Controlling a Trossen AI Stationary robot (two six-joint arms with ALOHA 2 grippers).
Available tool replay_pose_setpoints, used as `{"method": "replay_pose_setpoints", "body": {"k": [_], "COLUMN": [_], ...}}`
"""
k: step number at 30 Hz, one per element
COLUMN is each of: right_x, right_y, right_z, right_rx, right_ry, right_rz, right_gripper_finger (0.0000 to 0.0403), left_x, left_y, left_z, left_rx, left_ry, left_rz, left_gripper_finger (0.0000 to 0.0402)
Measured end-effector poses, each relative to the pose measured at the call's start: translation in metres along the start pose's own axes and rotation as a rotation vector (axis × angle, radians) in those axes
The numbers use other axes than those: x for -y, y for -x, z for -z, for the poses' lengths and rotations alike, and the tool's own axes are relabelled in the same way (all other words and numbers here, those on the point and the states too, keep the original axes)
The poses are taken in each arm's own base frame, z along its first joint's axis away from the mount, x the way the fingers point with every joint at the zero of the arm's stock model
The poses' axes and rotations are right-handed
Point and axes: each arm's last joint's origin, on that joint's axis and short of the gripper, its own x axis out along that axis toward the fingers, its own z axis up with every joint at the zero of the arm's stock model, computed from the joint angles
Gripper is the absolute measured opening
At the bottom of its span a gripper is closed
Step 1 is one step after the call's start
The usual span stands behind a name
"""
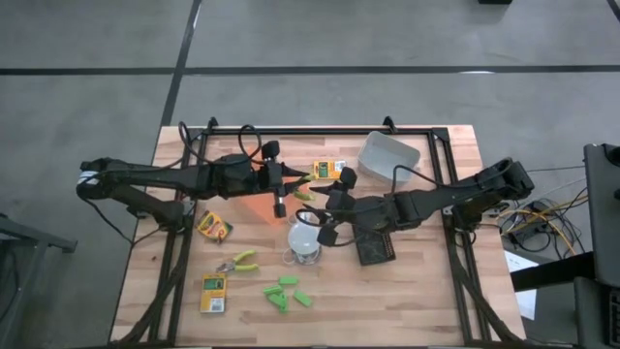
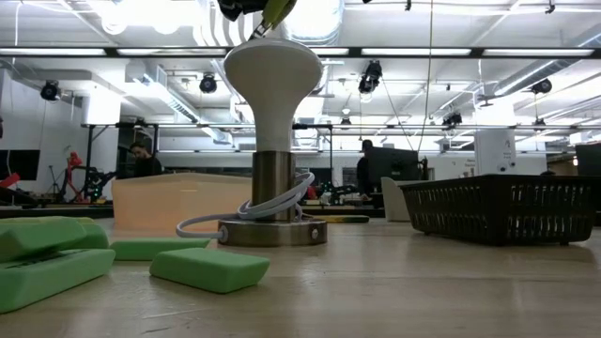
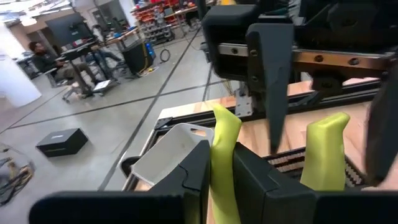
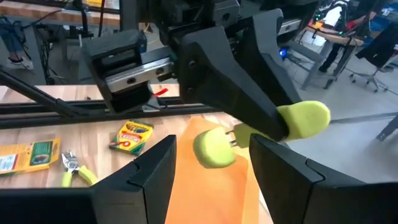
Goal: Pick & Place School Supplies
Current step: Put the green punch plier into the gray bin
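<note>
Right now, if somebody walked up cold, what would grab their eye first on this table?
Probably the two grippers meeting mid-table over the orange tray: the left gripper is shut on one yellow-green handle of a small tool, with the right gripper open just short of it. Next, the white domed object near the middle, and the green chunks at the front edge.

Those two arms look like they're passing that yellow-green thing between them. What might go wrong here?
The left gripper pinches only one handle of the yellow-green tool, so it might twist or slip. The right gripper is open around the other handle; closing off-centre could knock it loose. A drop might hit the white lamp nearby.
</note>
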Motion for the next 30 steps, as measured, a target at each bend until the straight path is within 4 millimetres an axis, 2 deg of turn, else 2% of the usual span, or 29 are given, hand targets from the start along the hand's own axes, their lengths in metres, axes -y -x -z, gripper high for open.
{"method": "replay_pose_setpoints", "body": {"k": [7, 23, 30], "right_x": [0.0001, 0.0, -0.0003], "right_y": [-0.0002, -0.0021, -0.0019], "right_z": [0.0, 0.0002, 0.0002], "right_rx": [0.0, -0.006, -0.006], "right_ry": [0.001, 0.002, 0.003], "right_rz": [-0.002, -0.104, -0.106], "right_gripper_finger": [0.0185, 0.0053, 0.005], "left_x": [0.0003, 0.0019, 0.0024], "left_y": [0.0, 0.0, -0.0001], "left_z": [0.0001, 0.0002, 0.0], "left_rx": [0.0, 0.01, 0.018], "left_ry": [0.0, -0.004, -0.035], "left_rz": [0.006, 0.055, 0.075], "left_gripper_finger": [0.0051, 0.0051, 0.0051]}}
